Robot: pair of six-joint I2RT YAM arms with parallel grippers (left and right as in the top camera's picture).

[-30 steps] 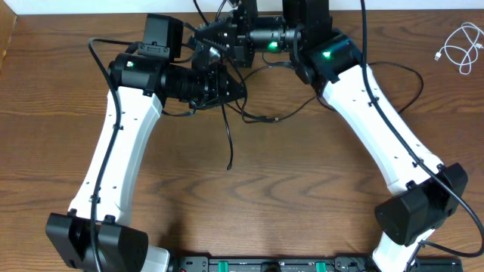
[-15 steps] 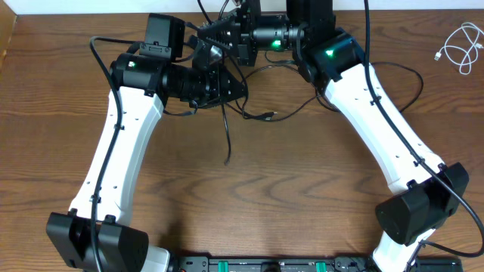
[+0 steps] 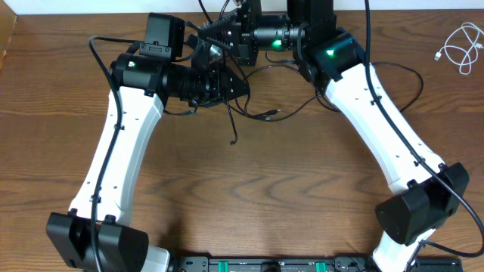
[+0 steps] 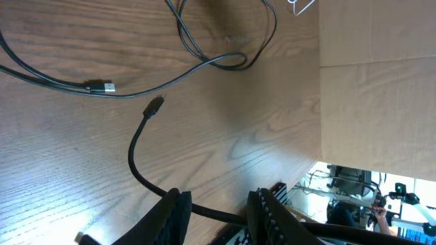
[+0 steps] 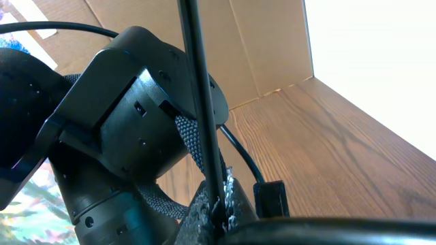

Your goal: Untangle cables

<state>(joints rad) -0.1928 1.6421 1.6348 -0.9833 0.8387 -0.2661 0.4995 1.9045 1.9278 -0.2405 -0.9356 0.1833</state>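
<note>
Right hand [image 5: 219, 204] clamped on black cable [image 4: 131, 155]; left hand [image 4: 218, 204] apart, cable seemingly loose inside. White cable [image 3: 460, 47] well clear. Next: straighten black cable out.

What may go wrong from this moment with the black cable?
1. The left gripper has its jaws apart around the black cable; the cable may slide out and fall back on its loops on the table.
2. The right gripper, shut on that cable, sits very near the left arm; they may collide.
</note>
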